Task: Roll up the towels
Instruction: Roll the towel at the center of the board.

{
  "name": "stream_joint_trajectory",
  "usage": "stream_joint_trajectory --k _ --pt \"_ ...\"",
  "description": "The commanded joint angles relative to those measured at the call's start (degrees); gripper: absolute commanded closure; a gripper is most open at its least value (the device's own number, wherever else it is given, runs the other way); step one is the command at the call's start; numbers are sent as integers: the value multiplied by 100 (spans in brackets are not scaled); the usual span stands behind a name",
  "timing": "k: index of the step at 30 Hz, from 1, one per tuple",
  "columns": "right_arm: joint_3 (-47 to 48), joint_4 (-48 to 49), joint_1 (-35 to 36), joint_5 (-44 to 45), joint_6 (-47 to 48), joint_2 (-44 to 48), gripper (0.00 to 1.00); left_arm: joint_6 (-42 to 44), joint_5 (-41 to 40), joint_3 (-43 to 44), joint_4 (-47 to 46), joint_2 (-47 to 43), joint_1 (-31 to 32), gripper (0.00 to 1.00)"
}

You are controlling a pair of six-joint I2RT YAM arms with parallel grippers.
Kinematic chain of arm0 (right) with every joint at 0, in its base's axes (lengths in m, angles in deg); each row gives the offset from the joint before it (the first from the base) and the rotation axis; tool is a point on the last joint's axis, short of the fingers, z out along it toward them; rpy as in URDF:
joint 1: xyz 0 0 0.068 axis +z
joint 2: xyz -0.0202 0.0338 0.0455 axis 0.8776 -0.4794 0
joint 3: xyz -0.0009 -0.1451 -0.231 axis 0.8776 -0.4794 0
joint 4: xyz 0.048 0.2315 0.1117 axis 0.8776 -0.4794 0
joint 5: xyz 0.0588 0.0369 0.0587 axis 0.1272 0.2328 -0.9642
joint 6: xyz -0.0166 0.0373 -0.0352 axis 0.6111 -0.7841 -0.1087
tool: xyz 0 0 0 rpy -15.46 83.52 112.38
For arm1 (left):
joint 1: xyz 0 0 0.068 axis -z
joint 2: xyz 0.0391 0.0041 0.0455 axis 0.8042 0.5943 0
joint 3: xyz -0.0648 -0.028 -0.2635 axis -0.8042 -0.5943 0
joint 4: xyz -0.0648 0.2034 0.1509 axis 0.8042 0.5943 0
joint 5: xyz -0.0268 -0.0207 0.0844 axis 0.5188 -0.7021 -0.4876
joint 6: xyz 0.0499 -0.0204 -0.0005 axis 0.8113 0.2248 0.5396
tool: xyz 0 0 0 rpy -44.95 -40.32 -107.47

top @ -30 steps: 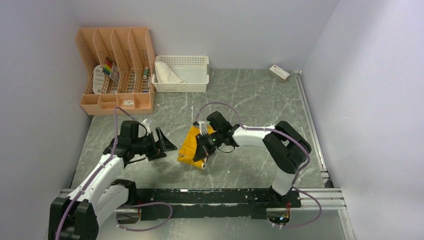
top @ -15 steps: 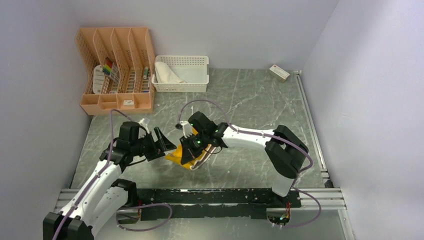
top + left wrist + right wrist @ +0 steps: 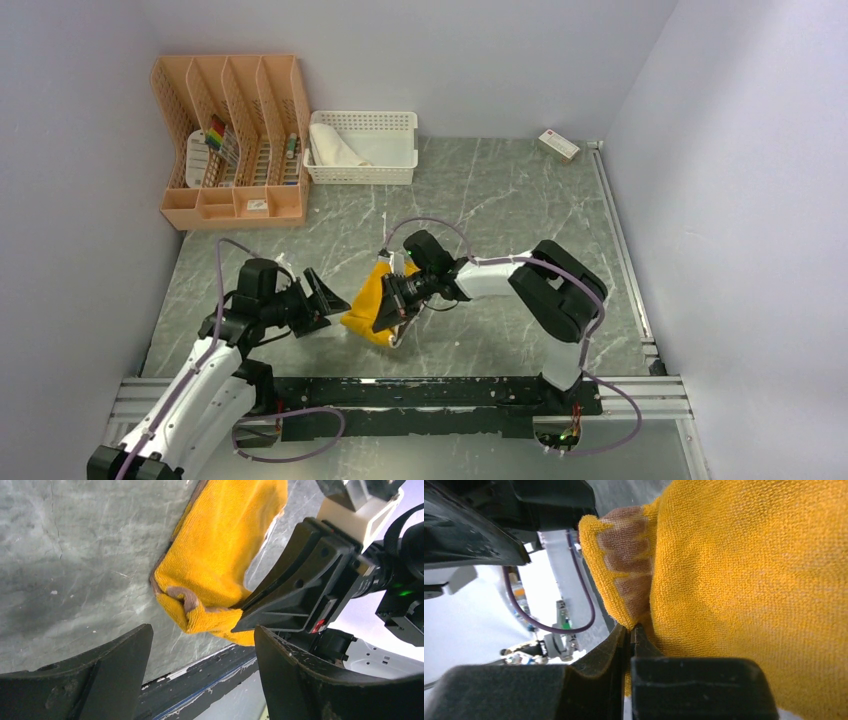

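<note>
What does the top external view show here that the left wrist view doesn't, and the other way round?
Only top external: the white towel lying in the white basket. Only left wrist: the brown patch at a corner of the yellow towel. Both: the right gripper shut on that towel, the left gripper open beside it.

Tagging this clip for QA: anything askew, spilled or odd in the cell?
Nothing spilled or damaged. The yellow towel is bunched, an edge pinched in the right tool, neither flat nor rolled. The white towel lies slumped in the basket.
</note>
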Motion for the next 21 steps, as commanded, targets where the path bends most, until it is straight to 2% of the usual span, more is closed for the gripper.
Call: stream_joint_trajectory --k 1,5,14,21 --pt "-161 1239 -108 -590 -1025 -442 100 -94 229 -234 -85 -48 49 17" --pt "14 961 -154 -436 -980 -732 100 -211 233 -459 -343 63 241 21" --pt "-275 1150 -538 -243 -1322 -860 100 -695 44 -921 -1270 598 714 22" --pt "-201 914 -554 -240 -1175 -870 100 -968 -370 -962 -2135 1305 1017 22"
